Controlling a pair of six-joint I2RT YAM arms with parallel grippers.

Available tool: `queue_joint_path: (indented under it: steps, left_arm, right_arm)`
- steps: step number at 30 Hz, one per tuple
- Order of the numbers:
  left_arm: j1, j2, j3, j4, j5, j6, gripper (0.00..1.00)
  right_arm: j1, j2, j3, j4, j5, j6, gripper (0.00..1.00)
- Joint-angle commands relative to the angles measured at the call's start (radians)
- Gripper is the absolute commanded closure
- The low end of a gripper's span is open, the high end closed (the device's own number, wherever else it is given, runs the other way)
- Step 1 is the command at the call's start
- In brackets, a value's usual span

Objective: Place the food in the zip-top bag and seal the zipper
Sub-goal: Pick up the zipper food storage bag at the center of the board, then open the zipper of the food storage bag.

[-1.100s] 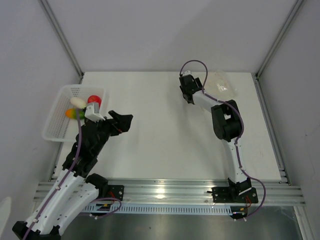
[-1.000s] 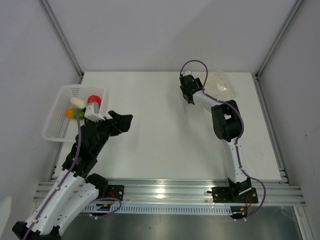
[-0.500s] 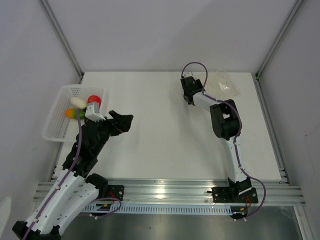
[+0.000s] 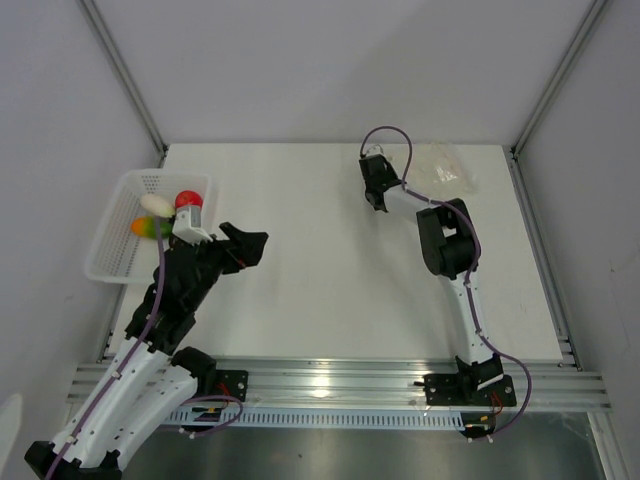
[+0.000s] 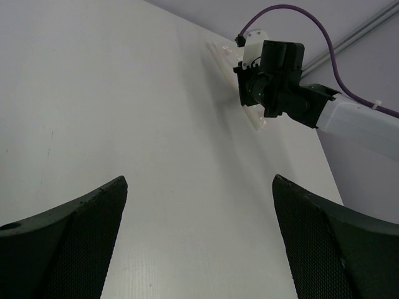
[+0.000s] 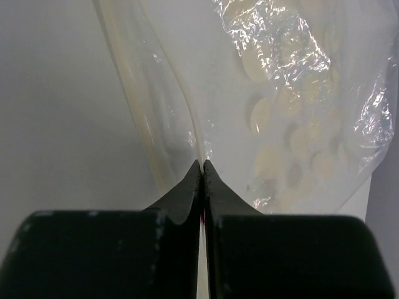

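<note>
The clear zip-top bag point(image 4: 446, 166) with white marks lies at the table's back right. My right gripper point(image 4: 376, 190) is shut on its edge. In the right wrist view the fingertips point(image 6: 202, 163) pinch the film of the bag point(image 6: 293, 106), and the thin zipper strip point(image 6: 181, 93) runs up from them. The food sits in the white basket point(image 4: 108, 258) at the left: a red ball point(image 4: 187, 200), a white piece point(image 4: 153, 204) and an orange-and-green piece point(image 4: 150, 227). My left gripper point(image 4: 250, 245) hangs open over bare table beside the basket, its jaws point(image 5: 199, 187) empty.
Metal frame posts point(image 4: 128, 75) and grey walls close in the table on three sides. In the left wrist view the right arm's wrist point(image 5: 274, 78) and purple cable point(image 5: 293, 12) stand at the far end of the table.
My right gripper has closed on the bag's edge and its wrist has shifted slightly downward. The left arm has barely moved.
</note>
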Motion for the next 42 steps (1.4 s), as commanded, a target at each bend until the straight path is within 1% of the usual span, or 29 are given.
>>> queue_joint_path:
  steps: [1,3,5,6,7,8,9,10,11,12,13,14,15,16,17,19,22,23,24,26,27,32,34,36,40,42]
  left_arm:
    - [-0.003,-0.005,0.031,-0.037,0.03,-0.024,0.02]
    - [-0.003,-0.001,0.034,-0.054,0.046,-0.032,0.03]
    - [-0.003,0.004,0.032,-0.074,0.082,-0.039,0.06]
    - [-0.003,0.005,0.032,-0.078,0.111,-0.048,0.08]
    - [-0.003,0.004,0.025,-0.08,0.138,-0.05,0.09]
    - [-0.003,0.004,0.02,-0.08,0.155,-0.053,0.09]
    - [-0.005,-0.001,0.012,-0.08,0.198,-0.062,0.1]
    - [-0.005,-0.001,0.009,-0.08,0.218,-0.067,0.1]
    - [-0.006,-0.002,0.002,-0.077,0.238,-0.081,0.1]
    - [-0.011,-0.004,-0.006,-0.071,0.261,-0.087,0.12]
    - [-0.017,-0.007,-0.017,-0.061,0.298,-0.094,0.14]
    - [-0.023,-0.007,-0.032,-0.048,0.316,-0.111,0.15]
    - [-0.043,-0.007,-0.038,-0.046,0.323,-0.12,0.17]
    - [-0.055,-0.005,-0.04,-0.044,0.326,-0.127,0.17]
    - [-0.069,-0.004,-0.05,-0.043,0.323,-0.139,0.17]
    - [-0.115,-0.001,-0.061,-0.018,0.318,-0.15,0.18]
    - [-0.195,0.021,-0.074,0.023,0.29,-0.171,0.18]
    - [-0.215,0.028,-0.074,0.029,0.266,-0.177,0.18]
    - [-0.261,0.044,-0.071,0.035,0.252,-0.18,0.18]
    - [-0.305,0.056,-0.06,0.048,0.226,-0.182,0.18]
    - [-0.349,0.068,-0.055,0.046,0.193,-0.182,0.18]
    - [-0.446,0.114,-0.043,0.029,0.111,-0.185,0.18]
    - [-0.459,0.128,-0.049,0.025,0.105,-0.186,0.18]
    - [-0.474,0.128,-0.067,0.023,0.06,-0.19,0.19]
    - [-0.483,0.128,-0.092,0.04,0.057,-0.197,0.22]
    - [-0.486,0.142,-0.083,0.035,0.056,-0.19,0.25]
  right_arm:
    - [0.032,-0.097,-0.04,0.005,0.002,0.055,1.0]
    - [0.049,-0.167,-0.077,-0.032,-0.013,0.119,1.0]
    - [0.08,-0.236,-0.157,-0.064,-0.049,0.182,1.0]
    - [0.089,-0.319,-0.189,-0.102,-0.076,0.26,1.0]
    - [0.104,-0.362,-0.247,-0.128,-0.148,0.31,1.0]
    - [0.112,-0.408,-0.279,-0.17,-0.177,0.354,1.0]
    - [0.12,-0.506,-0.316,-0.184,-0.202,0.447,1.0]
    - [0.139,-0.557,-0.394,-0.195,-0.263,0.482,1.0]
    - [0.153,-0.606,-0.434,-0.207,-0.289,0.512,1.0]
    - [0.164,-0.708,-0.474,-0.208,-0.312,0.543,1.0]
    - [0.179,-0.759,-0.515,-0.207,-0.337,0.599,1.0]
    - [0.205,-0.81,-0.598,-0.196,-0.393,0.626,1.0]
    - [0.219,-0.86,-0.635,-0.193,-0.415,0.65,1.0]
    - [0.238,-0.954,-0.667,-0.195,-0.426,0.673,1.0]
    - [0.283,-0.999,-0.727,-0.196,-0.44,0.712,1.0]
    - [0.339,-1.113,-0.773,-0.208,-0.422,0.749,1.0]
    - [0.463,-1.224,-0.849,-0.225,-0.385,0.824,1.0]
    - [0.492,-1.243,-0.865,-0.222,-0.379,0.853,1.0]
    - [0.552,-1.257,-0.891,-0.222,-0.357,0.867,1.0]
    - [0.606,-1.277,-0.905,-0.234,-0.316,0.894,1.0]
    - [0.656,-1.277,-0.909,-0.239,-0.285,0.916,1.0]
    - [0.779,-1.281,-0.907,-0.242,-0.204,0.968,1.0]
    - [0.819,-1.283,-0.896,-0.241,-0.19,0.986,1.0]
    - [0.845,-1.287,-0.892,-0.239,-0.168,0.996,1.0]
    - [0.896,-1.284,-0.887,-0.224,-0.144,1.013,1.0]
    - [0.911,-1.28,-0.881,-0.225,-0.124,1.016,1.0]
